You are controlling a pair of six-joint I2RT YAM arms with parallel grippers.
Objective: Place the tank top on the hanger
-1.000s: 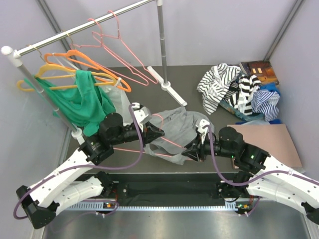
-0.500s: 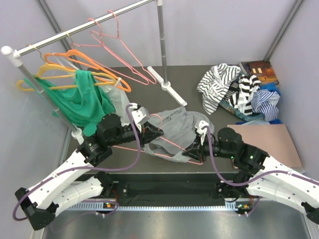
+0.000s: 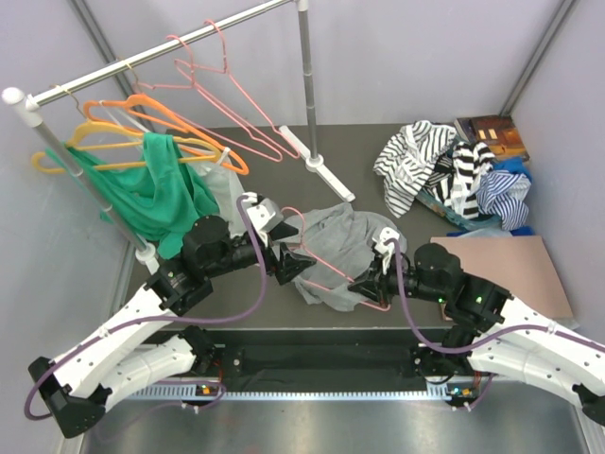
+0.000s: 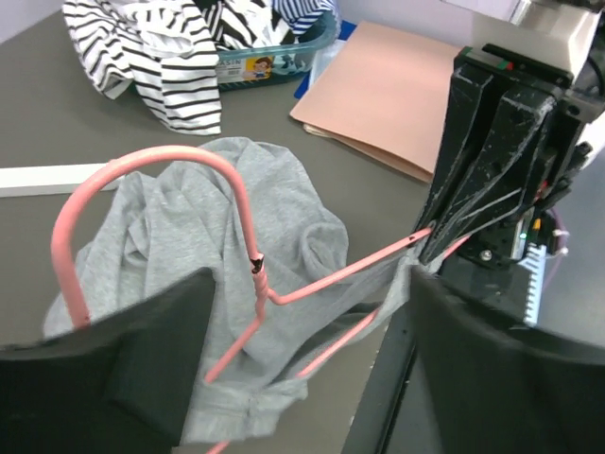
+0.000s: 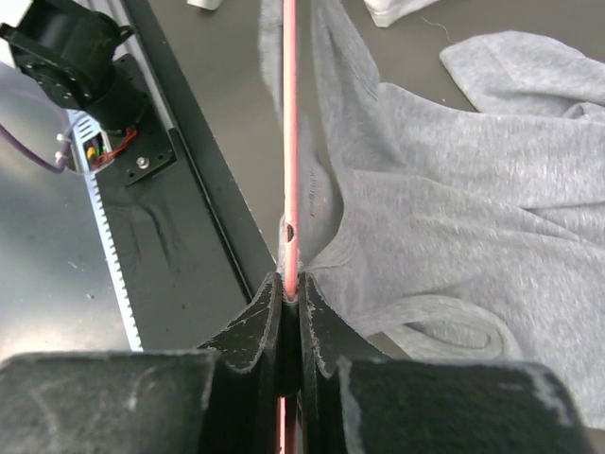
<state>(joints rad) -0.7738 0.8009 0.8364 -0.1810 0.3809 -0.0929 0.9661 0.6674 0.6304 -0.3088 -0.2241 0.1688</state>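
Top external: the tank top (image 3: pixel 342 236) lies bunched on the desk (image 3: pixel 369 170), between the two arms. The hanger (image 3: pixel 333 271) runs through the bundle, its hook toward the left claw (image 3: pixel 288 265) and its far corner at the right claw (image 3: pixel 371 284). Spare hangers and a green garment (image 3: pixel 151 194) hang on the rail (image 3: pixel 170 47), well apart from the work.

Left wrist: the left claw (image 4: pixel 307 284) stands spread wide. The hanger (image 4: pixel 257 270) passes through the gap at its twisted neck, and I see it touching neither finger. Grey fabric of the tank top (image 4: pixel 274 203) drapes over one sloping side and sags beneath the hook. I cannot tell whether a strap is properly seated on the shoulder.

Right wrist: the right claw (image 5: pixel 288 284) is pressed together, pinching the hanger (image 5: pixel 290 142) at its thin wire. The tank top (image 5: pixel 473 170) sits just beside the pinch, its hem right against the jaws.

Risks, my judgement:
- The hanger is gripped at one point only, so the round wire may roll or droop in the pinch and shed the fabric.
- The hem may be caught in the right pinch, so pulling would drag the top off.
- When the left claw next presses together, it may take cloth instead of wire.
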